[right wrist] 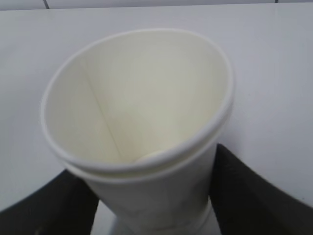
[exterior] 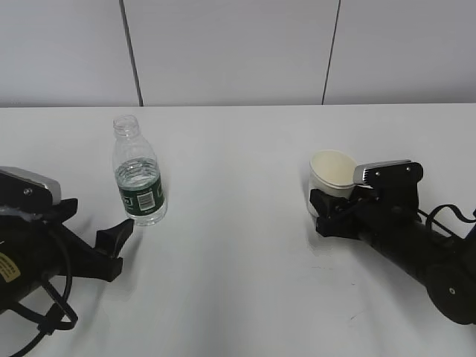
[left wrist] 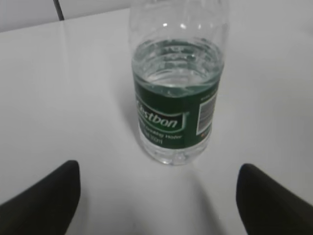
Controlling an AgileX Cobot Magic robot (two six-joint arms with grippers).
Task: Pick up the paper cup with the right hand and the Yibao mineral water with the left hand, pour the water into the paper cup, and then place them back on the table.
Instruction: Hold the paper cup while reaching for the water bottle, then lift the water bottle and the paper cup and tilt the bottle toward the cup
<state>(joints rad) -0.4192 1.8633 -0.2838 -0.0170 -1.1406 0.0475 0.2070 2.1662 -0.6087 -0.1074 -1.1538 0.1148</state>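
Observation:
The Yibao mineral water (exterior: 138,175), a clear uncapped bottle with a green label, stands upright on the white table (exterior: 238,282), about half full. It fills the left wrist view (left wrist: 176,103). My left hand's gripper (exterior: 100,222) is open just in front of the bottle, not touching it; its jaws (left wrist: 159,188) stand wide apart with the bottle beyond them. The white paper cup (exterior: 332,171) is empty and tilted. My right hand's gripper (exterior: 327,212) is shut on its lower wall. In the right wrist view the black fingers (right wrist: 249,196) press both sides of the cup (right wrist: 137,112).
A grey panelled wall (exterior: 238,52) runs behind the table's far edge. Bare tabletop lies between the bottle and the cup. Black cables (exterior: 52,312) loop beside the left arm.

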